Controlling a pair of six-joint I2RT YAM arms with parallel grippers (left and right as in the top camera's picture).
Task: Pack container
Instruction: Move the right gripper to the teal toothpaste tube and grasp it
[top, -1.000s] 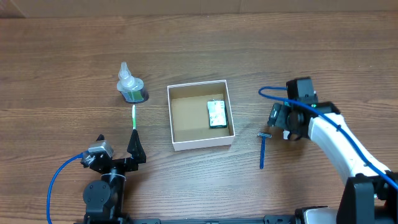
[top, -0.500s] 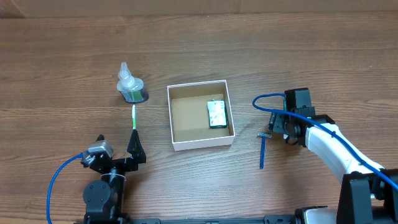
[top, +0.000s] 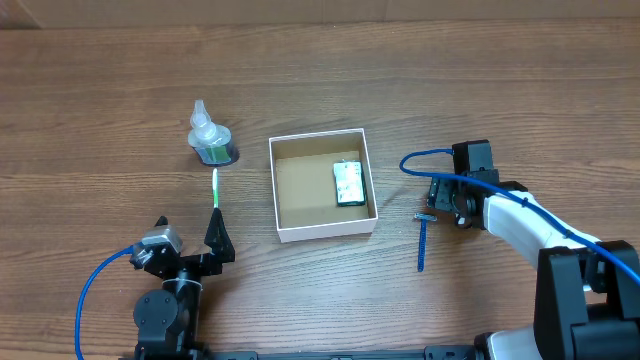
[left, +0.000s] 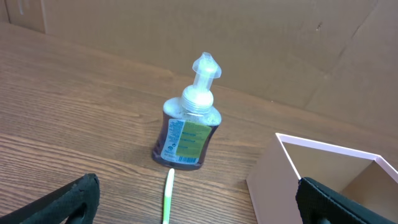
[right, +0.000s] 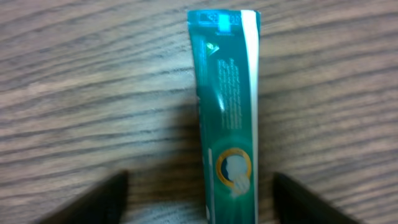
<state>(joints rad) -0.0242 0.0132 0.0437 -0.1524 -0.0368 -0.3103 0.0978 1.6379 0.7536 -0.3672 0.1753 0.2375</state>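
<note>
The container, a square white-walled box with a brown floor, sits mid-table and holds a small green-and-white packet. My right gripper is to its right, low over the table. In the right wrist view it is open, its fingers on either side of a green toothpaste tube lying flat; the tube is hidden in the overhead view. My left gripper is open and empty near the front left. In the left wrist view it faces a green toothbrush and the container wall.
A clear pump bottle with dark purple liquid stands left of the container and shows in the left wrist view. The toothbrush lies below it. A blue razor lies just left of my right gripper.
My right gripper has moved left and forward and come down over the toothpaste tube. The left arm and the other objects have not moved.
</note>
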